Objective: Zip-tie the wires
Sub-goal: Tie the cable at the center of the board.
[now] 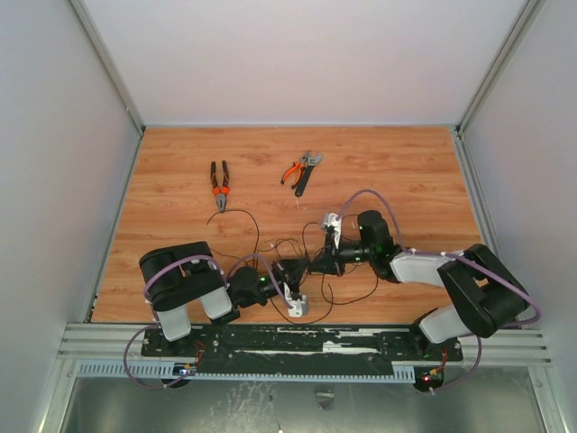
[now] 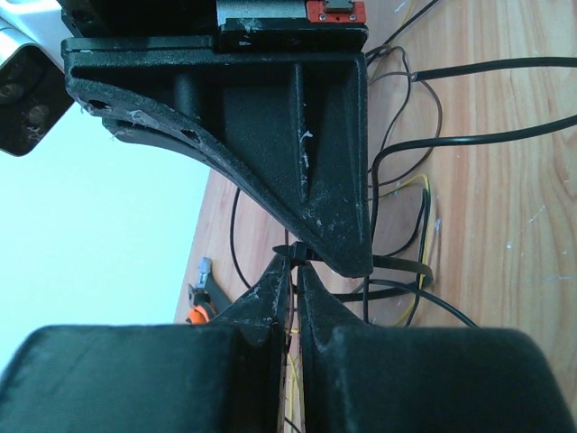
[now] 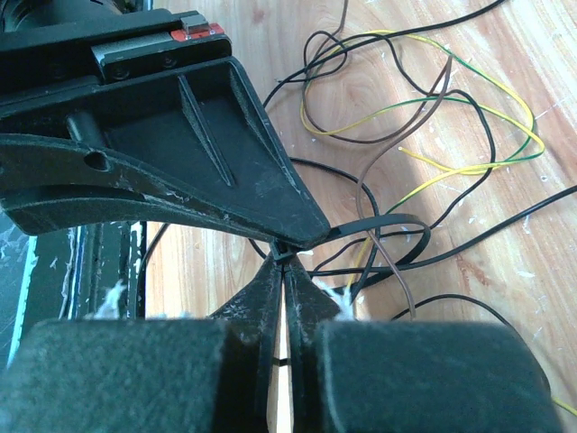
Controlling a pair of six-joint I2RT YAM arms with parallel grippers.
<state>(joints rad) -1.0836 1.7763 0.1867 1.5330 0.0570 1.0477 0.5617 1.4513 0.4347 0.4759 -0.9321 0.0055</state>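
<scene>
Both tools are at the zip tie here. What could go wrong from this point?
1. The left tool and right tool pinch the zip tie almost tip to tip. A pull may make the thin strip slip out, or the fingers could clash.
2. The loop is still wide, and several of the wires lie outside it, so tightening may bundle only some strands.

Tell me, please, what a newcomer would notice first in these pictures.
First, the two arms meet over the near middle of the wooden table. The left gripper and the right gripper are tip to tip, both shut on the black zip tie, which loops around a tangle of thin wires. Next, the long-nose pliers and the orange pliers lie apart at the far side.
</scene>
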